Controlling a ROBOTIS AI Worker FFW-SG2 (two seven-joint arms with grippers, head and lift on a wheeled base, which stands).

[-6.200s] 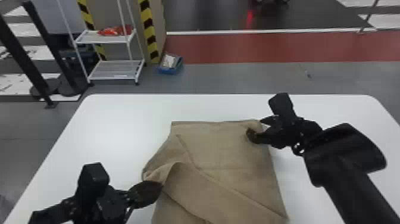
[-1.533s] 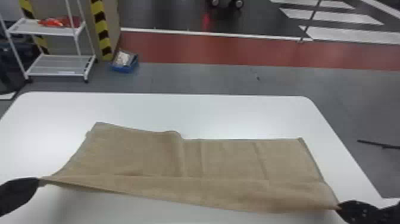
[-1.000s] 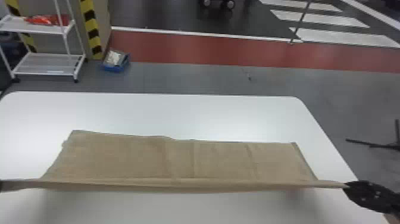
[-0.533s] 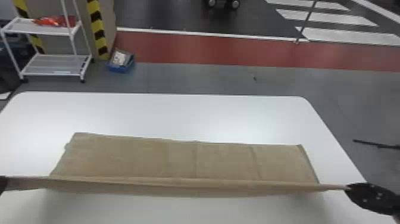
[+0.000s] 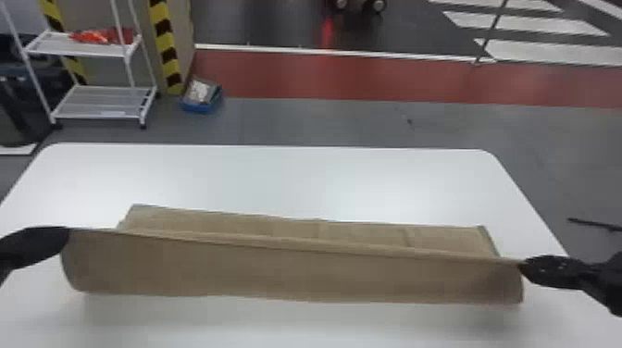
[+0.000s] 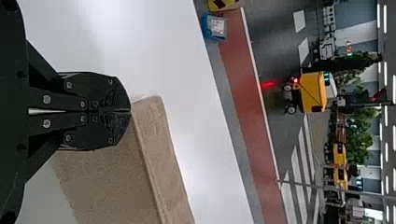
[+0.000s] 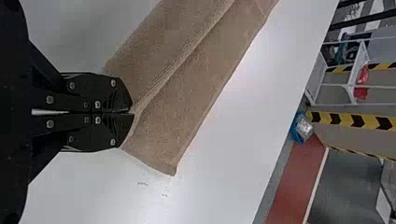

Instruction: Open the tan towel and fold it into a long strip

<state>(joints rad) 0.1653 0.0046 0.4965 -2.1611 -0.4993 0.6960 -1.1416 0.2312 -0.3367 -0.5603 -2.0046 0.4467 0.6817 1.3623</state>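
Tan, napped towel (image 5: 287, 273) bends lengthwise.

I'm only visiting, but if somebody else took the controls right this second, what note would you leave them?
Left gripper: closed on the near fold's left end.
Right gripper: closed on the same fold's right end.
Tan towel: stretched side to side between them over the white table, its far part lying flat.
Done: towel opened out wide, near edge lifted and partly over.
Left: probably lay that edge down along the far one, let go, and smooth the strip; another fold may be needed if it should be narrower.
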